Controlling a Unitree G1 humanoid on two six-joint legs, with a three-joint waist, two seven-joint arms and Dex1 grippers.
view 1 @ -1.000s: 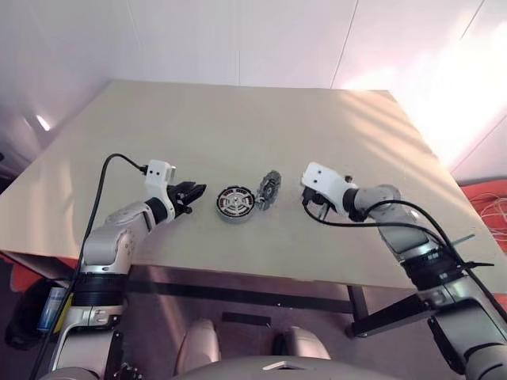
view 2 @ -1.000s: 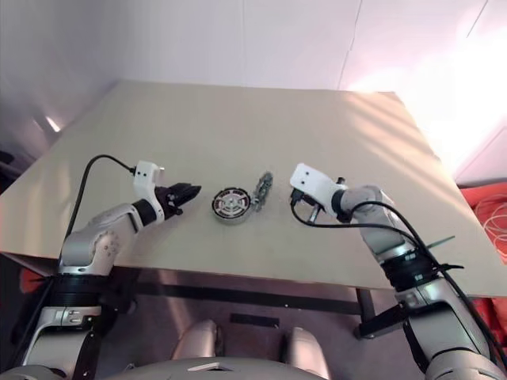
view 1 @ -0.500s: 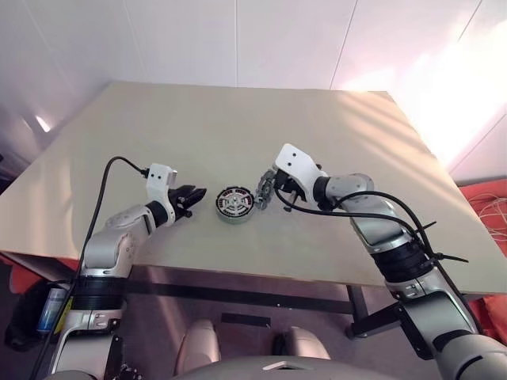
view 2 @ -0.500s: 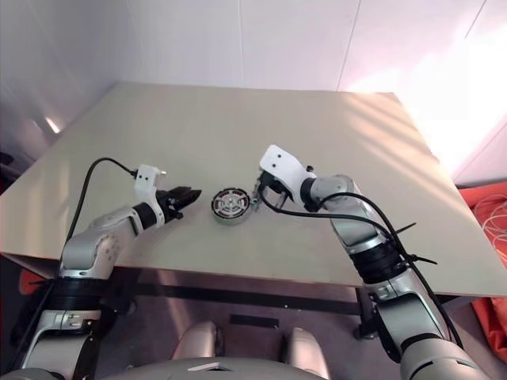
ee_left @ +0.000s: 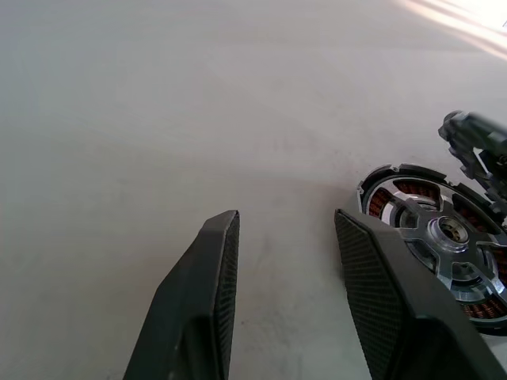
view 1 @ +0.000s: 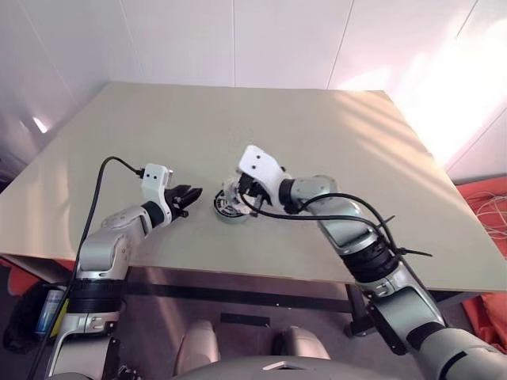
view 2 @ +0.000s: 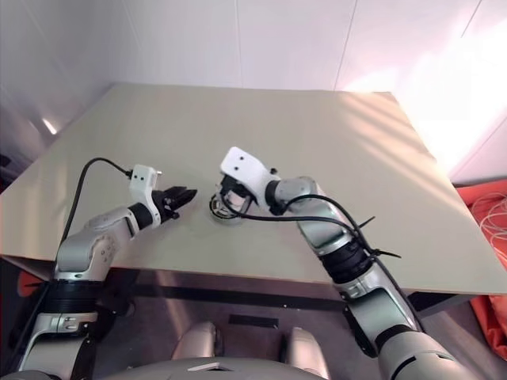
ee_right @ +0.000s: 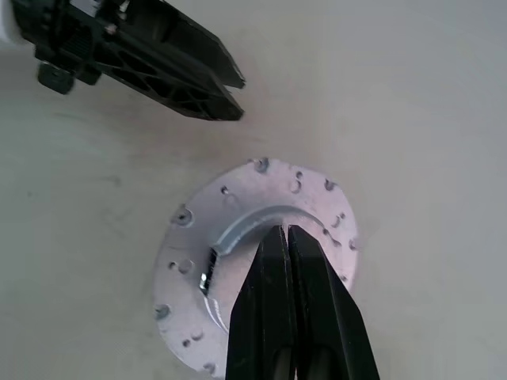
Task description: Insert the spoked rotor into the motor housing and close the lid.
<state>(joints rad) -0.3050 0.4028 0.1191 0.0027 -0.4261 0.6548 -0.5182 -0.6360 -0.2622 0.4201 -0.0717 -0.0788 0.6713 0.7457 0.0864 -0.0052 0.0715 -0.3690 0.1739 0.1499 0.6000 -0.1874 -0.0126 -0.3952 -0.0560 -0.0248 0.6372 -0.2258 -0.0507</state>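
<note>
Right claw [ee_right: 283, 237] clamped on silver disc [ee_right: 261, 269], held above motor housing [ee_left: 432, 241]. Left claw [ee_left: 285, 237] open (empty), just beside housing on table [view 1: 317, 142].

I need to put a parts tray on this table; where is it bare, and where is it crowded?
Bare: the beige tabletop behind both arms, and its right half. Crowded: the near middle, where the left claw, dark copper-wound motor housing and right claw cluster.

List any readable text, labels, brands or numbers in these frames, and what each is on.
None can be read.
Housing: bare metal and windings, no marking.
Silver disc in the right claw: only holes, no print.
Left claw, table: plain.
</note>
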